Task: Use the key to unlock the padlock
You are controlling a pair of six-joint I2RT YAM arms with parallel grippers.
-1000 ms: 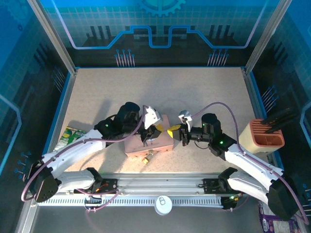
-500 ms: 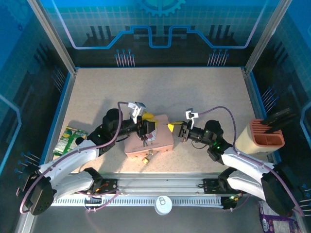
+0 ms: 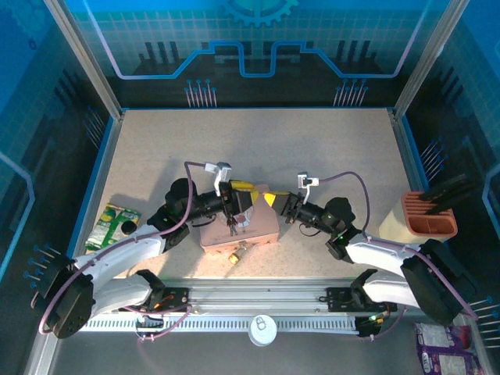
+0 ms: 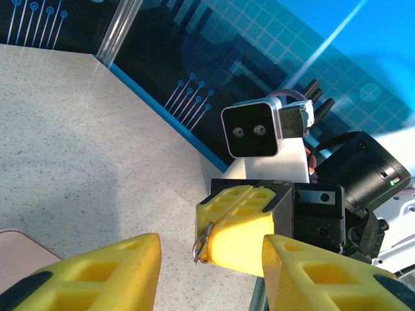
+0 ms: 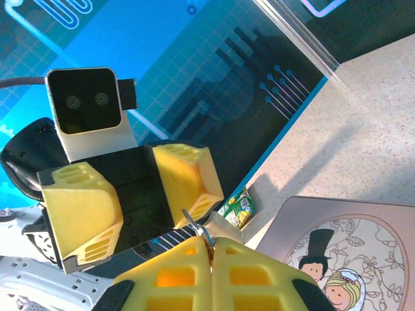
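Note:
My right gripper (image 5: 212, 250) is shut on the key (image 5: 196, 225), a thin grey sliver poking out past its yellow fingertips. In the left wrist view the same key (image 4: 203, 242) shows at the tip of the right gripper's closed fingers (image 4: 246, 227). My left gripper (image 4: 207, 278) is open, its two yellow fingers spread, facing the right gripper at close range. Both grippers hover over the far edge of the pink tin (image 3: 262, 228). The small brass padlock (image 3: 237, 254) hangs on the clasp at the front of the tin, untouched.
A picture of a couple is printed on the tin lid. A green packet (image 3: 113, 223) sits at the left, a beige holder with dark tools (image 3: 426, 219) at the right, and a white lock-symbol disc (image 3: 262, 330) by the front rail.
The left jaws have opened and that gripper has turned to face the right one. The right gripper, still shut on the key, has risen a little.

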